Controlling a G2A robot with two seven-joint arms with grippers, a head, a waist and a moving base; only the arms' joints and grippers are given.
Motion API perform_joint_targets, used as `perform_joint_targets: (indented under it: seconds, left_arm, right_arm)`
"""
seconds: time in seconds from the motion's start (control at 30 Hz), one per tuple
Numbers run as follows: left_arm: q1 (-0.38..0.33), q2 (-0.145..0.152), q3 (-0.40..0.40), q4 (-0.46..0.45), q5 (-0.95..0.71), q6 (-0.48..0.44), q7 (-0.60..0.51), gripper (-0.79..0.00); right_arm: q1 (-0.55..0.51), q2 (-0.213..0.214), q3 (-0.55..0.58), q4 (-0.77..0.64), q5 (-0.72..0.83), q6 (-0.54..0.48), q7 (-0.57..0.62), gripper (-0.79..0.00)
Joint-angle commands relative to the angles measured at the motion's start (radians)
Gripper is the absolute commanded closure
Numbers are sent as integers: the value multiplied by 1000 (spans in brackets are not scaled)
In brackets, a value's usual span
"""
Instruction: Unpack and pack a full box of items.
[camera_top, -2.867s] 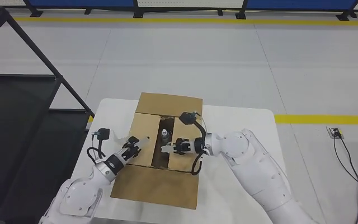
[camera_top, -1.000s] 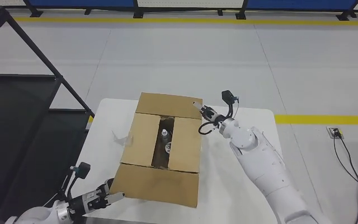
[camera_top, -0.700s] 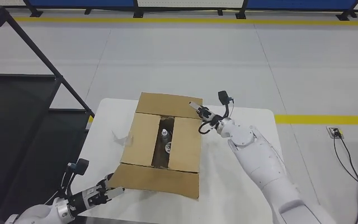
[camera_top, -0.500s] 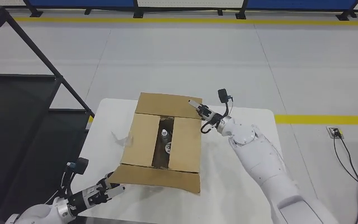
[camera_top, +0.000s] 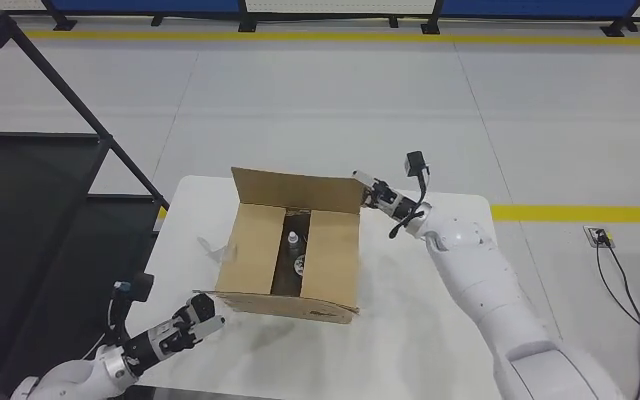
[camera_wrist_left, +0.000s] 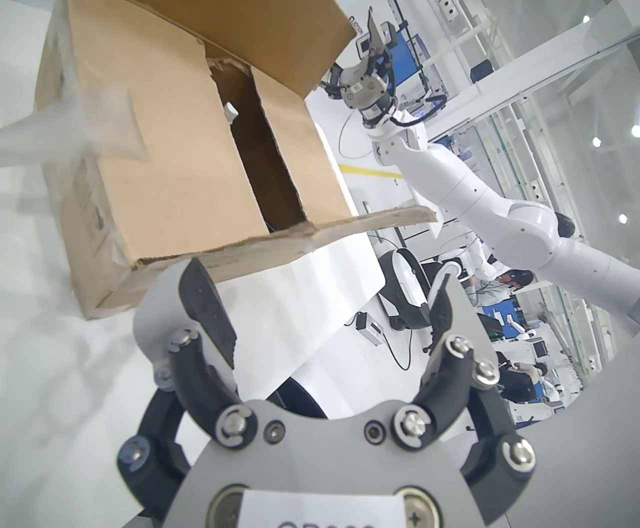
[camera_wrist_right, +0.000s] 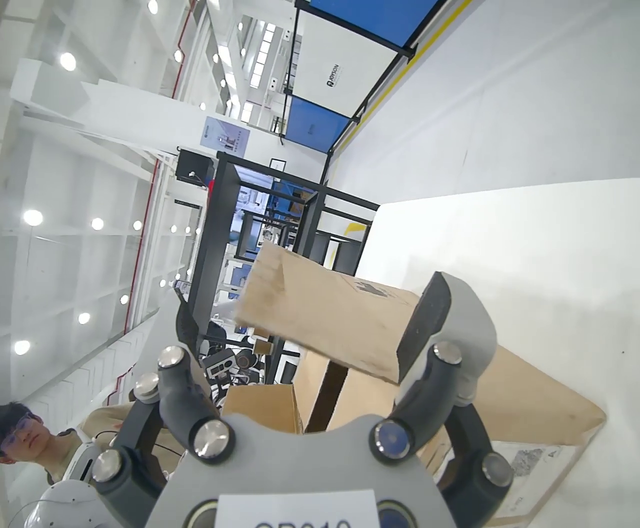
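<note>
Well, cardboard box (camera_top: 335, 255) looks light, stiff; flaps (camera_top: 295, 188) bend, so grip near crease. L gripper (camera_wrist_left: 320, 285) & R gripper (camera_wrist_right: 309, 300): fingers apart, empty.

Pale grey floor (camera_top: 330, 90) carries yellow tape lines (camera_top: 560, 212), blue panels (camera_top: 520, 8) stand along its far edge, a black metal frame (camera_top: 100, 138) sits beside the white table (camera_top: 400, 330), round ceiling lights (camera_wrist_right: 32, 216) shine overhead.

box: brown cardboard box (camera_top: 252, 285), upright, mid white bench (camera_top: 430, 330)
flaps: far flap (camera_top: 295, 188) raised; near flap (camera_top: 285, 301) lifted; side flaps (camera_top: 335, 255) folded in, gap between
contents: small white-capped bottle (camera_top: 293, 240) upright in gap
</note>
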Motion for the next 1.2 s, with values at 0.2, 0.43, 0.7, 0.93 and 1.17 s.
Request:
perform_joint_targets:
  seconds: [0.2, 0.43, 0.7, 0.93, 1.17]
  left_arm:
    - [-35, -5, 42, -18, 47, 47, 95, -785]
    - [-81, -10, 88, -25, 129, 105, 182, -785]
    - [-136, -18, 162, -15, 192, 144, 239, -785]
    - [-190, -25, 221, 9, 228, 170, 274, -785]
    - [-233, -33, 267, 33, 256, 192, 310, -785]
  right_arm:
    - [-7, 25, 25, -78, 1, -31, 63, -785]
    - [-32, 41, 32, -205, 2, -19, 142, -785]
    - [-82, 62, 28, -401, -4, 77, 281, -785]
    - [-133, 79, 19, -557, -41, 255, 324, -785]
    - [-171, 86, -10, -667, -89, 390, 318, -785]
